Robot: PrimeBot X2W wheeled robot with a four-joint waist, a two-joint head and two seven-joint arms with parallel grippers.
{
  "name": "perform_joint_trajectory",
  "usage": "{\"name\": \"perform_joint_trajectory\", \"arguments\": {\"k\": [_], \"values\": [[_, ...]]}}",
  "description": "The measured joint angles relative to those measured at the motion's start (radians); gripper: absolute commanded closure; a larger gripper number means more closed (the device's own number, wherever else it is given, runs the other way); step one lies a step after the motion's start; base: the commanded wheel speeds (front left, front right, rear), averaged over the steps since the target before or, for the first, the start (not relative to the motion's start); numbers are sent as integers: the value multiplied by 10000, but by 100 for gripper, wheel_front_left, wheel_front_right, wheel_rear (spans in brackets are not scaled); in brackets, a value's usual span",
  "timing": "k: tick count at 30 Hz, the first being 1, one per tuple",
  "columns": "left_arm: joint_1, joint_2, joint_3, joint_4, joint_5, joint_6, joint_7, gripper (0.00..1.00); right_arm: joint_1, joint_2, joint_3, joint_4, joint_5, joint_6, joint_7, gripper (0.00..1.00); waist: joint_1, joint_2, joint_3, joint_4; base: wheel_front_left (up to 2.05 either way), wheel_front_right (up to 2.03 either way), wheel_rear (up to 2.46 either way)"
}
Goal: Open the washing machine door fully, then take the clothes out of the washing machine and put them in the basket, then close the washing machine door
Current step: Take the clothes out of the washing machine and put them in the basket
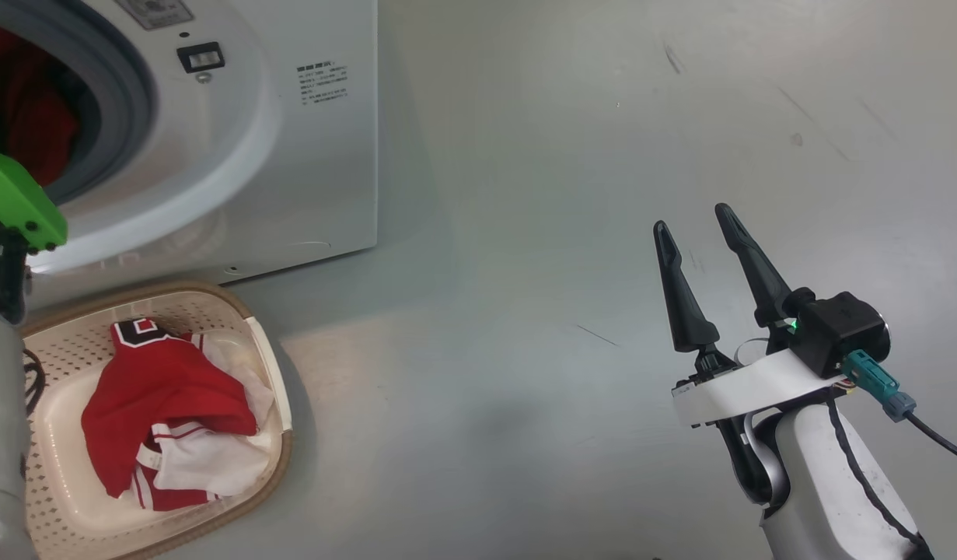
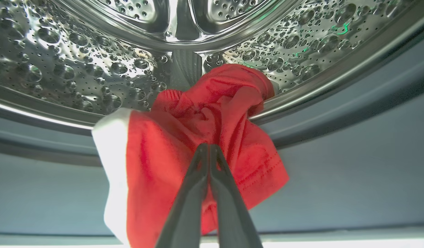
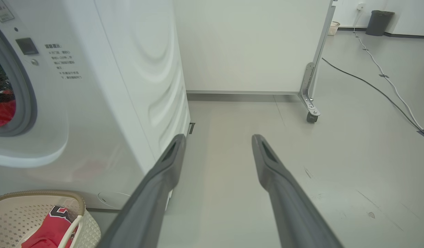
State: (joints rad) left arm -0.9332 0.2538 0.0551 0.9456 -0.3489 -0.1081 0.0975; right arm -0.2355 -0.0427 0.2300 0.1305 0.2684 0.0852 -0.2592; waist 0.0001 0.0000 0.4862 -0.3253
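The washing machine (image 1: 323,155) stands at the upper left with its grey-gasketed porthole uncovered; the washing machine door is out of view. In the left wrist view my left gripper (image 2: 209,147) is shut on a red garment with white trim (image 2: 163,162) at the mouth of the steel drum (image 2: 77,51). The cloth hangs over the gasket. The same red garment shows dimly inside the porthole. The cream basket (image 1: 280,389) sits on the floor below the machine and holds a red and white jersey (image 1: 167,389). My right gripper (image 1: 692,218) hovers open over bare floor, far right of the machine.
My left arm's green joint cover (image 1: 15,202) crosses the porthole's lower edge. Beyond the machine stands a white partition on a castor (image 3: 311,117). Cables (image 3: 387,82) run across the floor at the right, and a dark bin (image 3: 379,22) stands by the far wall.
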Motion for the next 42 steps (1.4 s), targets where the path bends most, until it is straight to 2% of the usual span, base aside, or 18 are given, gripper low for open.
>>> {"name": "perform_joint_trajectory", "arguments": {"k": [14,30,42], "values": [[1264,-372,-560,238,0,-119,-1361,100,531,-29,-140,382,-86,61,0,0,0,0,-1426,852,0,0,0],[3057,-575,-945,100,61,-130,-3195,100,1286,-73,-228,648,-157,107,0,0,-1,0,-2920,1529,0,0,0],[3775,-627,-1239,-1279,286,-171,-3486,100,1669,-73,-251,690,-157,190,0,0,-1,0,-3660,1913,0,0,0]]}}
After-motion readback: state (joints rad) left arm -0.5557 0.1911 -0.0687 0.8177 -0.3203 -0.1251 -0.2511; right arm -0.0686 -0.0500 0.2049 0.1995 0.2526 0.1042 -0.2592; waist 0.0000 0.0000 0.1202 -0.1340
